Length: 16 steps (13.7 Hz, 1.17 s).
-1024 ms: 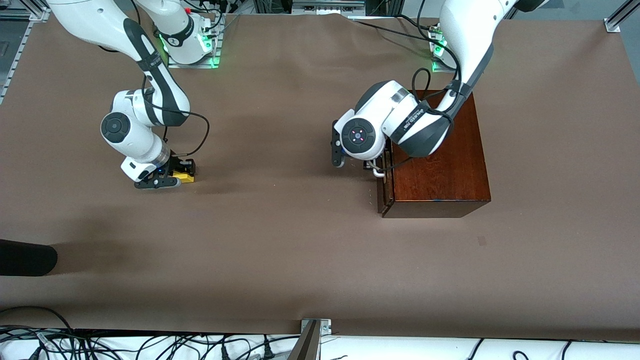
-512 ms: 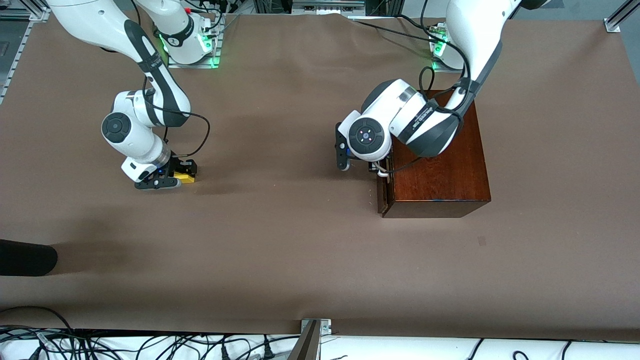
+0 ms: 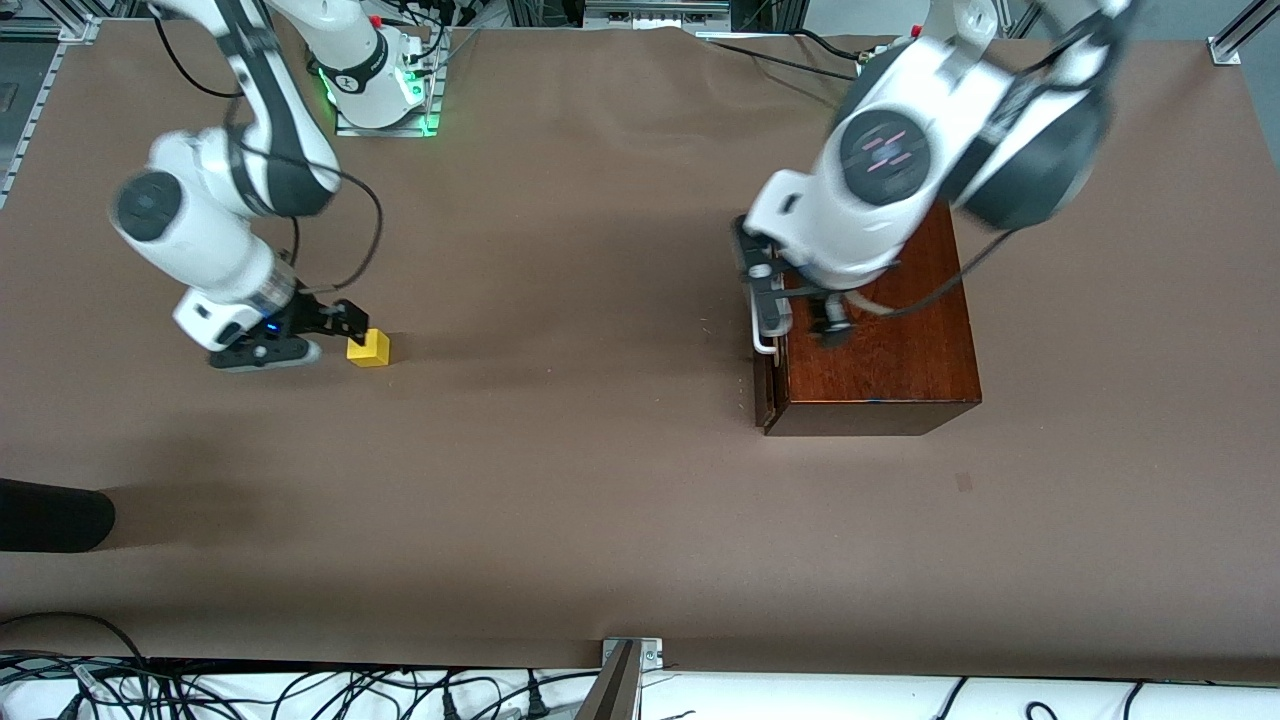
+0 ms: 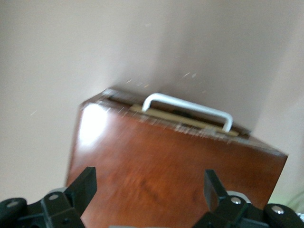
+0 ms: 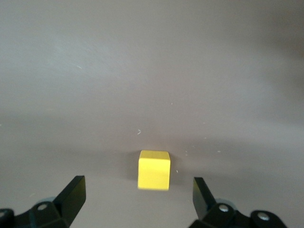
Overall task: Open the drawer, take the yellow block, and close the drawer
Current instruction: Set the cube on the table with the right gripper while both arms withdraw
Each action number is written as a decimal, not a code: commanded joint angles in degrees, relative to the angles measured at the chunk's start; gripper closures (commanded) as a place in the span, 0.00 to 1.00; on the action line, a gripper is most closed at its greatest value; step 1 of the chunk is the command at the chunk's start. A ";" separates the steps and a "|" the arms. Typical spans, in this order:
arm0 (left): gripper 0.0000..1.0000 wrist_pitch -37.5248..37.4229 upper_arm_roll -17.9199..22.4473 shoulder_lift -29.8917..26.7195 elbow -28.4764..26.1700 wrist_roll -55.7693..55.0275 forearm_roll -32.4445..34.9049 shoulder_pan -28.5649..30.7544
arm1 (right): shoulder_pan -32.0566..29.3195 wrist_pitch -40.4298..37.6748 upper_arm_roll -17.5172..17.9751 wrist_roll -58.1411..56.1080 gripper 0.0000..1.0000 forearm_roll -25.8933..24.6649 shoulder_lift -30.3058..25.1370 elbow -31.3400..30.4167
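The yellow block (image 3: 368,348) sits alone on the brown table toward the right arm's end. My right gripper (image 3: 332,332) is open well above it, clear of it. In the right wrist view the block (image 5: 154,169) lies ahead of the open right gripper (image 5: 137,197). The dark reddish-brown box (image 3: 880,340) stands toward the left arm's end. Its drawer (image 3: 770,385) is pushed in, with the white handle (image 3: 764,332) showing. My left gripper (image 3: 800,318) is open over the box top by the handle and holds nothing. The left wrist view shows the handle (image 4: 187,107), the box top (image 4: 166,156) and the left gripper (image 4: 149,190).
A black object (image 3: 50,515) lies at the table's edge at the right arm's end, nearer the front camera. A metal bracket (image 3: 625,660) stands at the table's near edge. Both arm bases stand along the edge farthest from the front camera.
My right gripper has let go of the yellow block and drawn back from it. My left gripper has left the handle and risen over the box.
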 commanded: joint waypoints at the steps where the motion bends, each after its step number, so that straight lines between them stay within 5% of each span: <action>1: 0.00 -2.87 3.50 -0.47 5.41 -0.37 -0.91 3.40 | -0.74 -16.39 0.79 -2.92 0.00 0.05 -0.34 15.00; 3: 0.00 -2.00 5.80 -3.35 4.39 -0.90 -1.97 7.00 | -0.56 -26.16 0.62 -3.54 0.00 0.57 -0.33 23.21; 6: 0.00 -1.47 8.26 -10.47 -3.24 -2.56 -1.97 8.86 | -0.65 -34.89 -0.08 -6.79 0.00 0.66 -2.25 27.19; 11: 0.00 8.36 10.19 -18.56 -17.84 -8.46 -0.30 12.37 | -0.65 -37.46 -0.96 -6.79 0.00 0.58 -7.10 25.01; 16: 0.00 8.29 15.30 -20.86 -19.17 -35.55 -4.78 10.89 | -0.82 -34.47 -1.58 -6.53 0.00 0.04 -6.05 25.61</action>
